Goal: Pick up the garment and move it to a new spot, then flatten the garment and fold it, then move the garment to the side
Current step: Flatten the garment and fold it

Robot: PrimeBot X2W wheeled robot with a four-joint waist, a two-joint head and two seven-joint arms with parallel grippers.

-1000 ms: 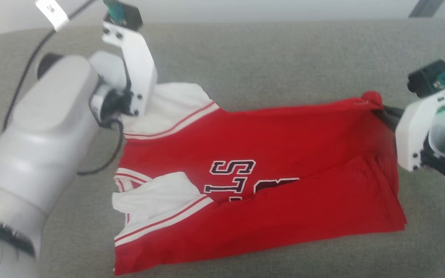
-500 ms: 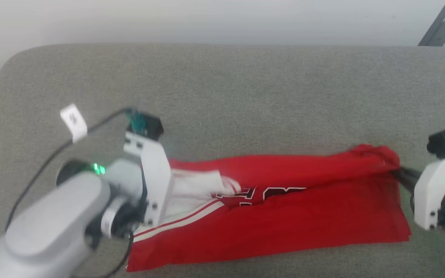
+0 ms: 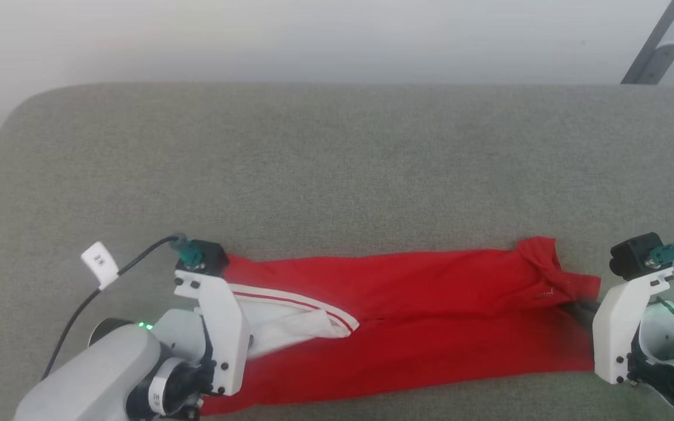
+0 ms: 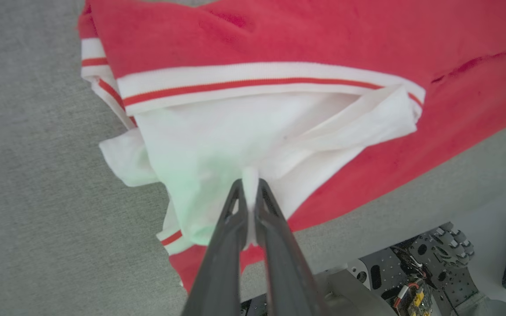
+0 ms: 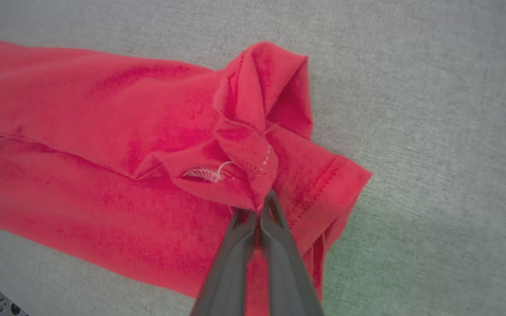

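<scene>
Red jersey (image 3: 430,316) lies folded lengthwise. Left claw (image 4: 249,183) pinches its white panel (image 4: 218,131); right claw (image 5: 257,208) clamps the red hem (image 5: 323,184).

Bright, diffuse light is given; shadows are faint; a green tint is cast on the garment (image 4: 182,188)

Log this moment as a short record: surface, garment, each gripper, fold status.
surface: grey cushion
garment: red, folded lengthwise into a long band, lying near the cushion's front edge
left gripper: shut on the garment's white panel, left end
right gripper: shut on its red hem, right end
fold status: two lengthwise folds visible
</scene>
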